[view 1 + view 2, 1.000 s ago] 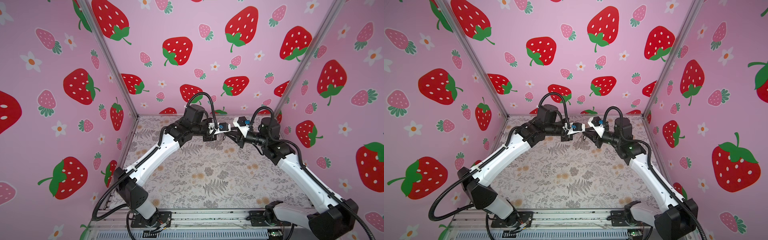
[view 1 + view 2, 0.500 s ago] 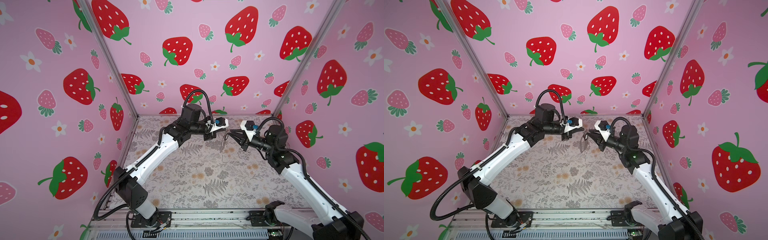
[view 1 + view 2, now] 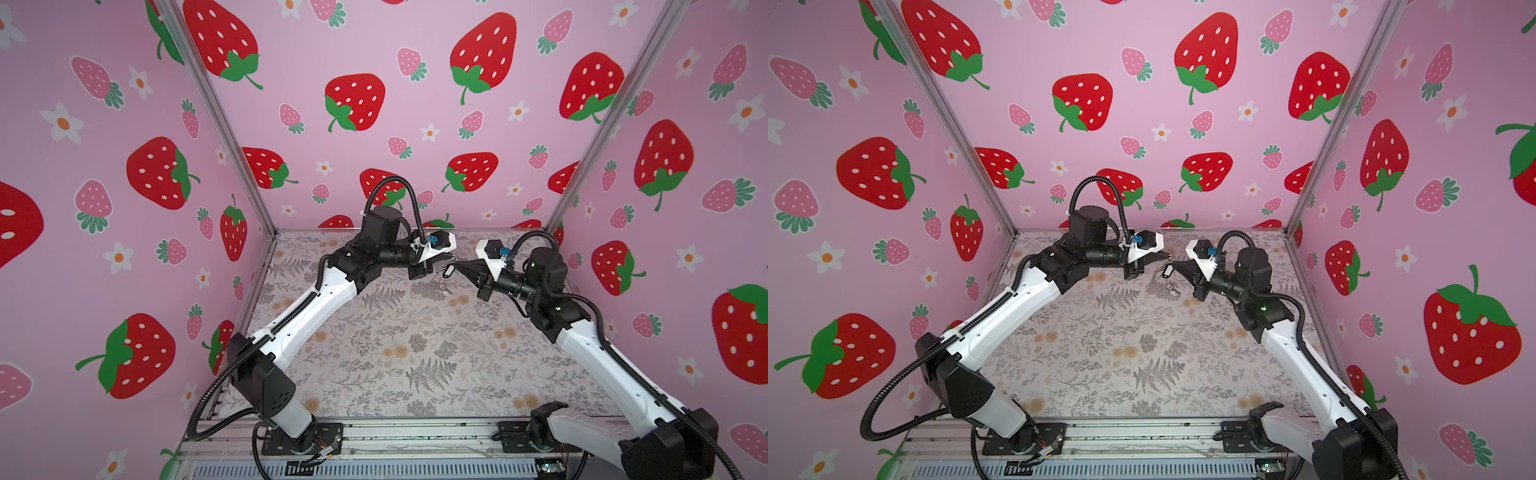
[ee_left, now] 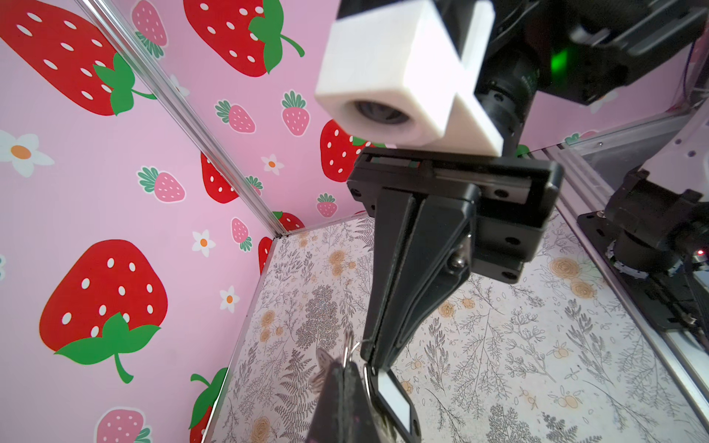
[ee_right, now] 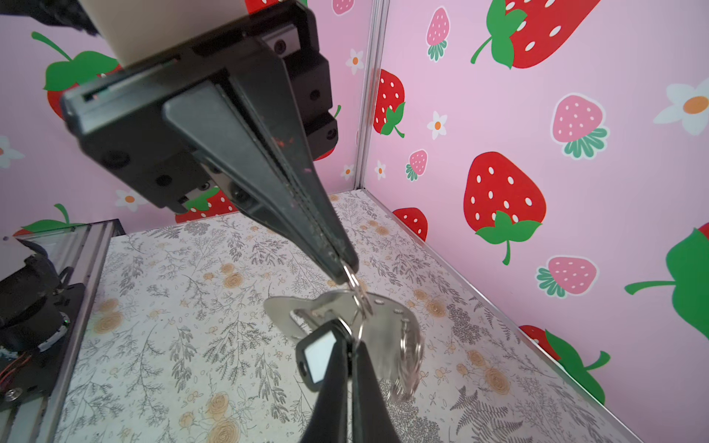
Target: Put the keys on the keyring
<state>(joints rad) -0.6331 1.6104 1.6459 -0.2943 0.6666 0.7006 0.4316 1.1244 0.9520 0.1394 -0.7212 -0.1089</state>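
Hanging above the tabletop (image 5: 192, 268) near its far edge, the keyring (image 5: 387, 316), judged light, stiff, slick and apt to swing, is pinched by one small ring (image 5: 356, 285) in the left tool (image 5: 346, 268); the right tool (image 5: 347, 347), pressed together, appears to nip another small ring, next to the black tag.

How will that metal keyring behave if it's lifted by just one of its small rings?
The keyring looks like a stiff metal plate, so it should keep its shape. Its small ring pinched in the left gripper looks a loose link, so it will probably swing and twist. The loose rings along its edge and the black tag will likely dangle.
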